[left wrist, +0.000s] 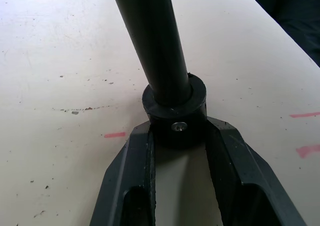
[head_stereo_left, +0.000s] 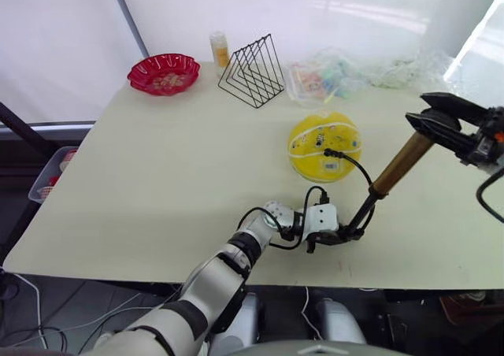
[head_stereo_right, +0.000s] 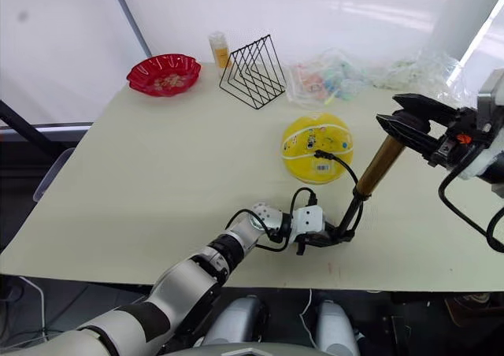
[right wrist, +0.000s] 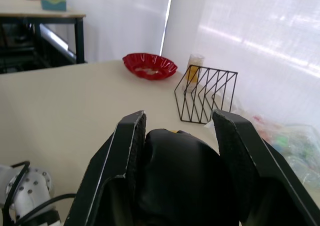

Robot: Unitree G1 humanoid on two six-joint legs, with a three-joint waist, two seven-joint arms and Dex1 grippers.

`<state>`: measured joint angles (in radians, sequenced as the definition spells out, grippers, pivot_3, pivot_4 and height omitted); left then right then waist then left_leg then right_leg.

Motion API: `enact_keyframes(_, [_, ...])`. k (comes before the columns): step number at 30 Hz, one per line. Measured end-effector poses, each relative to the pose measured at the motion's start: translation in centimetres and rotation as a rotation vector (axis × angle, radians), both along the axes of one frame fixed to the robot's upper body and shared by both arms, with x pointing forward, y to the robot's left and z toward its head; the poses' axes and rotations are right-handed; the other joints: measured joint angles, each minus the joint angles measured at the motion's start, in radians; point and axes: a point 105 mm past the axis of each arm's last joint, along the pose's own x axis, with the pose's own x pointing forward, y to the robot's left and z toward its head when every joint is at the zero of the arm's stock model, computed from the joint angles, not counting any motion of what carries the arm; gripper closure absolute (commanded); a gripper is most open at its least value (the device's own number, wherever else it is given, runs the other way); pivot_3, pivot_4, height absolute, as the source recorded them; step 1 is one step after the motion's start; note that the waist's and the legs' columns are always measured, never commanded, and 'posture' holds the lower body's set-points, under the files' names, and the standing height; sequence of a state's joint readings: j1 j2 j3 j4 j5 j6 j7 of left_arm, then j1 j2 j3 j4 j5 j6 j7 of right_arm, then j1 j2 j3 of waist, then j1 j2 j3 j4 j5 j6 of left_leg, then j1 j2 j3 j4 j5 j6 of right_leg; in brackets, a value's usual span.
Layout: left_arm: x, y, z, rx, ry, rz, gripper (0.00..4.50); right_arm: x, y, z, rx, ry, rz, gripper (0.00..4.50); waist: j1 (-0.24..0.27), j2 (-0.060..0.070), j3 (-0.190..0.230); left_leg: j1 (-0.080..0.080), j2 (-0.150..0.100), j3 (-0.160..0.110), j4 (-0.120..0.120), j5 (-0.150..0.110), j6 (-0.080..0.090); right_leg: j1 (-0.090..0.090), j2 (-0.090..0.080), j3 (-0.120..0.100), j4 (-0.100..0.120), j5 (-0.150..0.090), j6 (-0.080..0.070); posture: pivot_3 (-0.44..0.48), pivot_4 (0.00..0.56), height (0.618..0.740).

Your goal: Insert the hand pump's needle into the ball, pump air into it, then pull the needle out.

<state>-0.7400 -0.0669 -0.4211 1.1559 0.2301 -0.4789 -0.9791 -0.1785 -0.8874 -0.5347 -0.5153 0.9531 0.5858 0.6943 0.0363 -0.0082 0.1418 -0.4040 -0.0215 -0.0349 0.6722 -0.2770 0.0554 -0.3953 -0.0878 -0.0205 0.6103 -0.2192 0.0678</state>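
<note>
The yellow ball [head_stereo_left: 324, 146] lies on the table right of centre. The hand pump [head_stereo_left: 402, 164] leans over the table, its gold barrel rising to the right. My left gripper [left wrist: 175, 131] is shut on the pump's black bottom cap [left wrist: 174, 108] near the table's front edge. My right gripper [right wrist: 177, 131] is shut on the black T-handle [right wrist: 175, 171], held high at the right [head_stereo_left: 431, 121]. The thin black hose [head_stereo_left: 356, 165] arcs from the pump's lower end to a small black fitting [head_stereo_left: 329, 153] resting on the ball. The needle itself is hidden at the fitting.
At the back of the table stand a red scalloped bowl [head_stereo_left: 164, 73], a small bottle [head_stereo_left: 219, 50], a black wire rack [head_stereo_left: 252, 71] and clear plastic bags [head_stereo_left: 331, 76]. The table's front edge [head_stereo_left: 236, 281] runs close under my left gripper.
</note>
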Motion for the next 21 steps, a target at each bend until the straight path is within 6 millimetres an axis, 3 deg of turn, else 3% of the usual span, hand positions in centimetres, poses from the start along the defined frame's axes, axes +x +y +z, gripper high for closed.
enact_keyframes(10, [0.1,0.7,-0.6,0.017,0.008,0.017,3.50,-0.6,-0.1,-3.9,0.122,0.048,-0.043,2.90,-0.007,-0.012,-0.014,0.009,0.005,0.000,-0.002,0.000,0.000,0.007,0.008,0.000,0.000,-0.001,-0.002,0.000,0.150,0.737])
enact_keyframes(12, [0.2,1.4,-1.0,0.035,0.014,0.032,3.50,-0.2,0.7,-6.7,0.136,0.125,-0.042,2.92,-0.022,-0.017,-0.022,0.019,0.007,0.000,-0.003,-0.001,0.000,0.015,0.006,0.000,-0.001,-0.004,-0.007,0.000,0.150,0.737])
enact_keyframes(18, [0.1,1.6,-1.2,0.044,0.021,0.032,3.50,0.0,1.0,-10.2,0.207,0.218,-0.070,2.92,-0.022,-0.027,-0.034,0.023,0.010,-0.003,-0.007,-0.001,-0.001,0.018,0.007,-0.005,0.000,-0.007,-0.011,0.000,0.150,0.737])
enact_keyframes(19, [0.0,1.7,-1.4,0.045,0.027,0.033,3.50,-0.1,1.1,-11.8,0.207,0.250,-0.076,2.92,-0.022,-0.029,-0.037,0.024,0.010,-0.003,-0.008,-0.001,-0.001,0.019,0.007,-0.005,0.000,-0.007,-0.011,0.000,0.150,0.737])
enact_keyframes(21, [-0.1,1.7,-1.5,0.047,0.030,0.034,3.50,0.0,1.2,-12.4,0.210,0.263,-0.078,2.92,-0.022,-0.030,-0.040,0.024,0.010,-0.004,-0.008,-0.001,-0.001,0.019,0.007,-0.005,0.000,-0.007,-0.012,0.000,0.150,0.737])
